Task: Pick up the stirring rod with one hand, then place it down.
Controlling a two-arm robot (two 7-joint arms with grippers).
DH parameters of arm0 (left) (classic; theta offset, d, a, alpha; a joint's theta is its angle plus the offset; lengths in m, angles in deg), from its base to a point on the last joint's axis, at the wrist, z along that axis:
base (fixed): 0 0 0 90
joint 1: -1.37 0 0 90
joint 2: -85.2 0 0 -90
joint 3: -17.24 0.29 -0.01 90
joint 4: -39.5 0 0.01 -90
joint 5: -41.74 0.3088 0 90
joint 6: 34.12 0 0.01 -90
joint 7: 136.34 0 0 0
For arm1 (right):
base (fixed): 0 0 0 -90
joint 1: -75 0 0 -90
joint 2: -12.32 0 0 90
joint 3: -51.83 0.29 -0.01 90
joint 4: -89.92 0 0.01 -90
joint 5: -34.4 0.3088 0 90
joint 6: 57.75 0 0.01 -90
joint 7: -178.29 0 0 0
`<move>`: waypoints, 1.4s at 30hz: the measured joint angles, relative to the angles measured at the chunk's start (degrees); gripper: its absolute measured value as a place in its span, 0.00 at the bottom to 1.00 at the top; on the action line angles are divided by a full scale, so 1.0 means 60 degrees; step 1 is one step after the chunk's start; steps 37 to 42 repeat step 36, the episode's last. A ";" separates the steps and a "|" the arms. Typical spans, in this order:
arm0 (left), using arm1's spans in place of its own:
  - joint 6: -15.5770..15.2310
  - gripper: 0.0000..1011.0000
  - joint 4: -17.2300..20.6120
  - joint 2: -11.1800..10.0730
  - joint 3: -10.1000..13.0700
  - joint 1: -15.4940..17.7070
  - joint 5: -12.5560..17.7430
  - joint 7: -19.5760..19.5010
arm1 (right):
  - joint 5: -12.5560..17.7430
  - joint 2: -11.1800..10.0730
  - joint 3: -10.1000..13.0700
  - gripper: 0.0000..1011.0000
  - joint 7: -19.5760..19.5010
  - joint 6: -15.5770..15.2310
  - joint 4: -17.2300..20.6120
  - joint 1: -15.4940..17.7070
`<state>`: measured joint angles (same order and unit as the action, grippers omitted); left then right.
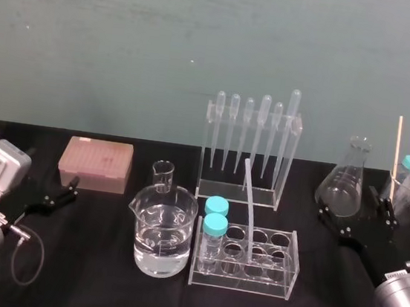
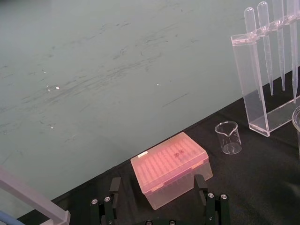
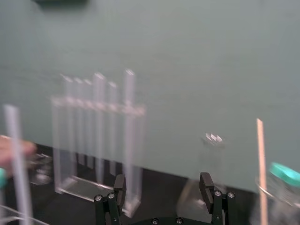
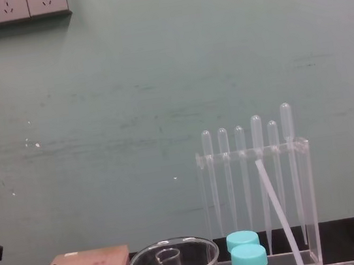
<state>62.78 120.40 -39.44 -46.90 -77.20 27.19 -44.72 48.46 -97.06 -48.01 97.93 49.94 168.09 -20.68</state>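
The stirring rod is a translucent white rod that stands leaning in a well of the clear test tube rack at the table's middle. Its upper end stands free in front of the pipette rack. It also appears in the chest view and blurred in the right wrist view. My right gripper hangs open and empty to the right of the rack, in front of the conical flask, clear of the rod. Far left, my left gripper is open near the pink box.
A large beaker of water and a small beaker stand left of the test tube rack, which holds two blue-capped tubes. At the far right is a beaker with blue-capped tubes and a wooden stick.
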 joint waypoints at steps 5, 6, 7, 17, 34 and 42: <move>0.0000 0.99 0.0000 0.0000 0.0000 0.0000 0.0000 0.0000 | -0.0400 0.0197 0.0121 0.99 -0.0467 -0.0393 -0.0342 -0.0139; 0.0000 0.99 0.0000 0.0000 0.0000 0.0000 0.0001 0.0000 | -0.0413 0.0226 0.0137 0.99 -0.0477 -0.0415 -0.0378 -0.0159; 0.0000 0.99 0.0000 0.0000 0.0001 0.0000 0.0000 0.0000 | -0.0413 0.0226 0.0137 0.99 -0.0477 -0.0415 -0.0378 -0.0159; 0.0000 0.99 0.0000 0.0000 0.0000 0.0000 0.0000 0.0000 | -0.0418 0.0342 0.0195 0.99 -0.0461 -0.0416 -0.0496 -0.0229; 0.0000 0.99 0.0000 0.0000 0.0000 0.0000 0.0001 0.0000 | -0.0431 0.0314 0.0179 0.99 -0.0467 -0.0401 -0.0461 -0.0211; 0.0000 0.99 0.0000 0.0000 0.0000 0.0000 0.0001 0.0000 | -0.0431 0.0312 0.0177 0.99 -0.0468 -0.0400 -0.0459 -0.0208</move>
